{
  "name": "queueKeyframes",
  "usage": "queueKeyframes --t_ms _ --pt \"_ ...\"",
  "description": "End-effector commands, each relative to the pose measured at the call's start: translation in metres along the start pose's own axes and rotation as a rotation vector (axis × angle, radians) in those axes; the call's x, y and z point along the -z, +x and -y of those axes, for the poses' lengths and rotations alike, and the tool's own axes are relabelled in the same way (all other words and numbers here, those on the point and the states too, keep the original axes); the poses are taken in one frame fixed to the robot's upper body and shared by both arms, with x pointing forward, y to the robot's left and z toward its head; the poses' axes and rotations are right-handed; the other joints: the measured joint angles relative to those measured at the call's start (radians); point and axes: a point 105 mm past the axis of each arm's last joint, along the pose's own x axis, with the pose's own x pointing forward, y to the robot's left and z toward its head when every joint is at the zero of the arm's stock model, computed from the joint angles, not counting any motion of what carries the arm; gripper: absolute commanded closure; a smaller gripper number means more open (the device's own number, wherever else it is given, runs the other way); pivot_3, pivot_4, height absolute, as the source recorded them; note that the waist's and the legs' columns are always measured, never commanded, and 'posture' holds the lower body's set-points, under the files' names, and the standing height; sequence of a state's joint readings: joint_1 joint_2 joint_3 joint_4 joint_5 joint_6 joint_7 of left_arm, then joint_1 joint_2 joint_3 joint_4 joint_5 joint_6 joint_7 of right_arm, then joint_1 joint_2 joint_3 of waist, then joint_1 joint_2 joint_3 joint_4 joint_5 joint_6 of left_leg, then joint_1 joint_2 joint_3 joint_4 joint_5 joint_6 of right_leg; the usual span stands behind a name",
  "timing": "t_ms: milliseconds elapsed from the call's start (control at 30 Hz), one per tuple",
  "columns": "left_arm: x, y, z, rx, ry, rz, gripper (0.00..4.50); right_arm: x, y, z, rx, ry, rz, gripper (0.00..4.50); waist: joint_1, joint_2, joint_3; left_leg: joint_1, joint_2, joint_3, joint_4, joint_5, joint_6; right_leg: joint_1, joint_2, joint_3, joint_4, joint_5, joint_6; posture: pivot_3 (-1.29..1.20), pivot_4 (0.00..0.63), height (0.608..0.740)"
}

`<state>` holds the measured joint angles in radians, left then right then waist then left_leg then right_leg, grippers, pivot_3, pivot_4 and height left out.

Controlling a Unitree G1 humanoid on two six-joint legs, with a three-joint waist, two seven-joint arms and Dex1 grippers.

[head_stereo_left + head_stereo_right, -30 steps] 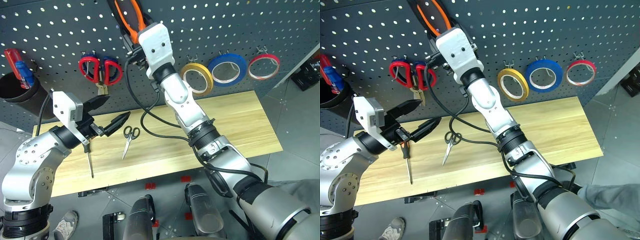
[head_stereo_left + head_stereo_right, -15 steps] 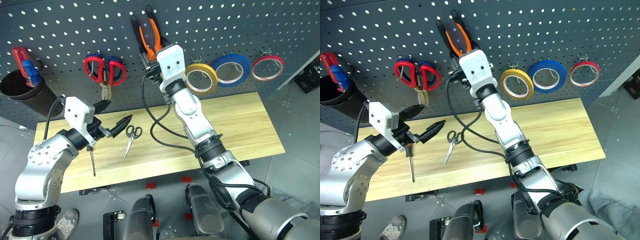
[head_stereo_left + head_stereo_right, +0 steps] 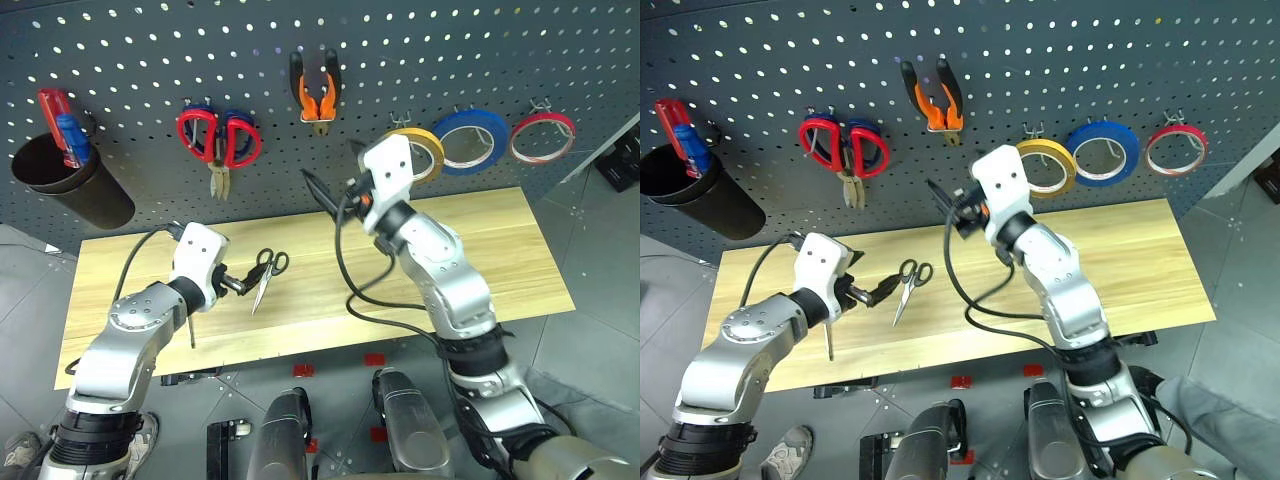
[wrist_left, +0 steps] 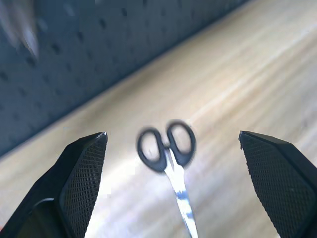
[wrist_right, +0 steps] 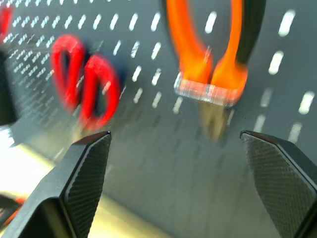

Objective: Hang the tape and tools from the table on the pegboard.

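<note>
A: Head pair looks forward and down from above the bench [image 3: 480, 250], facing the pegboard [image 3: 140, 40] behind it.

B: Left wrist view sits low and close over the bench; right wrist view faces the pegboard closely. Each overlaps the head pair.

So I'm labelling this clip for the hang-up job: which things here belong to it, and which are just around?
Part of the job:
- pliers, on the pegboard
- yellow tape, hung
- black-handled scissors, on the table
- screwdriver, on the table
- left gripper, open around the scissors
- right gripper, open

Just around:
- red-handled scissors
- blue roll
- red roll
- dark cup
</note>
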<state>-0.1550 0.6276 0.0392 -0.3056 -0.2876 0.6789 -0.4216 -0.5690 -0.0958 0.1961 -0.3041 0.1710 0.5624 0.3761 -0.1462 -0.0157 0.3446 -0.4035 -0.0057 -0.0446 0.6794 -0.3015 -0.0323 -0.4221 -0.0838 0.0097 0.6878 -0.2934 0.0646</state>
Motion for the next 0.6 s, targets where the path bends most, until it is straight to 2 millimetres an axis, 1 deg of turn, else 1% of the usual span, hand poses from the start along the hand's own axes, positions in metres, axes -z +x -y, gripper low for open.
queueKeyframes --t_ms 33,100,200,267,467,600 --pt "0.027 0.01 0.005 -0.066 -0.04 -0.122 0.0 -0.002 -0.026 -0.026 -0.151 0.115 -0.069 0.05 0.005 0.0 0.0 0.0 0.0 0.0 0.0 0.0 0.0 0.0 0.0 0.0 0.0 0.0 0.0 -0.21 0.375 0.74" --pt "0.035 0.016 0.004 -0.102 -0.063 -0.169 0.0 0.009 -0.037 -0.032 -0.182 0.158 -0.146 0.05 0.003 -0.001 0.001 0.0 0.0 -0.001 0.0 0.0 0.0 0.0 0.001 0.0 -0.001 0.0 0.0 -0.21 0.375 0.74" --pt "0.046 0.022 0.004 -0.116 -0.064 -0.232 0.0 0.026 -0.053 -0.039 -0.228 0.159 -0.275 0.05 0.005 -0.001 0.001 0.0 0.0 -0.002 0.0 0.0 0.0 0.0 0.001 -0.001 0.0 0.0 0.0 -0.22 0.379 0.74" --pt "0.05 0.026 0.004 -0.115 -0.07 -0.254 0.0 0.031 -0.058 -0.042 -0.253 0.157 -0.321 0.05 0.005 -0.002 0.001 0.0 -0.001 -0.002 0.0 0.0 0.0 0.0 0.001 -0.001 0.0 0.0 0.0 -0.23 0.381 0.74" --pt "0.059 0.038 0.009 -0.081 -0.088 -0.301 0.0 0.033 -0.058 -0.039 -0.246 0.15 -0.348 0.05 0.004 -0.002 0.001 0.0 0.0 -0.002 0.0 0.0 0.001 0.0 0.001 -0.001 -0.001 0.0 0.0 -0.23 0.382 0.74" --pt "0.064 0.052 0.015 -0.05 -0.082 -0.332 0.0 0.032 -0.057 -0.038 -0.239 0.171 -0.343 0.05 0.007 -0.003 0.002 -0.001 -0.001 -0.002 0.0 0.0 0.0 0.001 0.001 -0.001 -0.001 0.0 0.0 -0.23 0.383 0.74"
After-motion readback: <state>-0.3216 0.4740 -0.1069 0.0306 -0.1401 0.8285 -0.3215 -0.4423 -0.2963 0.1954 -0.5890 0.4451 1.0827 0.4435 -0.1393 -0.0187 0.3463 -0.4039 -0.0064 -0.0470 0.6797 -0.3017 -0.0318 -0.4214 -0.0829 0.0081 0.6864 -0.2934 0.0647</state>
